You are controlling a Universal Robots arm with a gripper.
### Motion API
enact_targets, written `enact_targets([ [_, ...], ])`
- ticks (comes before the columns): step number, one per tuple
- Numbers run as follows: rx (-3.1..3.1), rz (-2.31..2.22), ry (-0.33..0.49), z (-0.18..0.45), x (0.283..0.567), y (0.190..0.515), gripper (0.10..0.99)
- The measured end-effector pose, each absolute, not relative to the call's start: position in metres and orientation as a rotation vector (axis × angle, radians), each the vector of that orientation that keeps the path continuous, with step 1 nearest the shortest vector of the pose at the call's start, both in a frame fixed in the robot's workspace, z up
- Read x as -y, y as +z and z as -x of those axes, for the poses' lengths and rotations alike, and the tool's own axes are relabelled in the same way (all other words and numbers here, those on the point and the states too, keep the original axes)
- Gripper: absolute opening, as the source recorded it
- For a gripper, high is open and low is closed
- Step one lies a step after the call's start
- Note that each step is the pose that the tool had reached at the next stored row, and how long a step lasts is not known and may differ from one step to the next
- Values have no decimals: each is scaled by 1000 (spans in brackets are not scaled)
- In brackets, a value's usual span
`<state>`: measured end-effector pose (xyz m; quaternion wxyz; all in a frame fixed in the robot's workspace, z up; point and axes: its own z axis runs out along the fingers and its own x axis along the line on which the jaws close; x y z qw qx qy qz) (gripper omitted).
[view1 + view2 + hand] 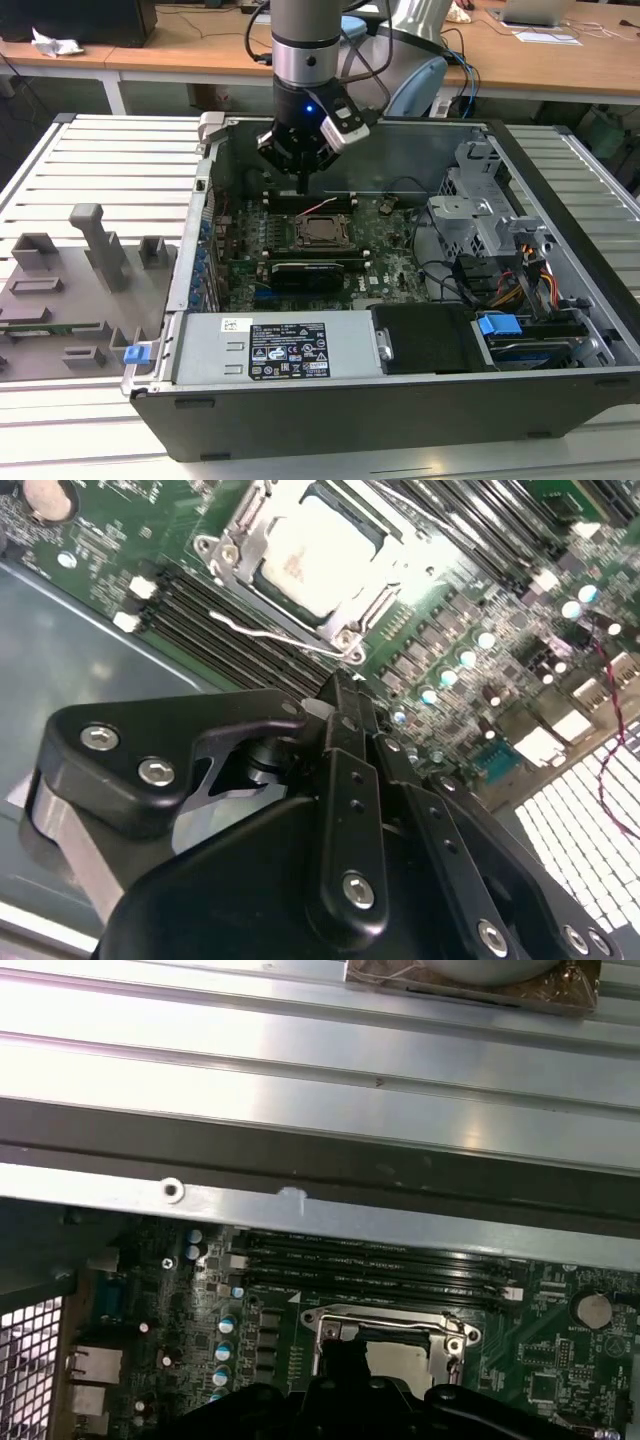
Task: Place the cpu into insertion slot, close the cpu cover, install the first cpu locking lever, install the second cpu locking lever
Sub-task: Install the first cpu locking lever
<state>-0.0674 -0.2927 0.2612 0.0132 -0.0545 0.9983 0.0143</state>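
Just above the insertion slot (298, 233), claw (303, 186) hangs with fingers (345, 742) pressed together, nothing visibly gripped; cpu (316, 558) sits in that slot, cpu cover (243, 522) down.

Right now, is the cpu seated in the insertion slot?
Yes, the cpu lies flat inside the insertion slot in the second wrist view.

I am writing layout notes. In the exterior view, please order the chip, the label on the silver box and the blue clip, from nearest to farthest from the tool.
1. The chip, on the green board, close under the tool.
2. The label, on the silver box.
3. The blue clip, outside the case, at the exterior view's left.
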Motion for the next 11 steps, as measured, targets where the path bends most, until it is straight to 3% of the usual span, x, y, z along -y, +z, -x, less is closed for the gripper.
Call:
enact_targets([
  [11,-3110,170,45,62,293,259,106],
])
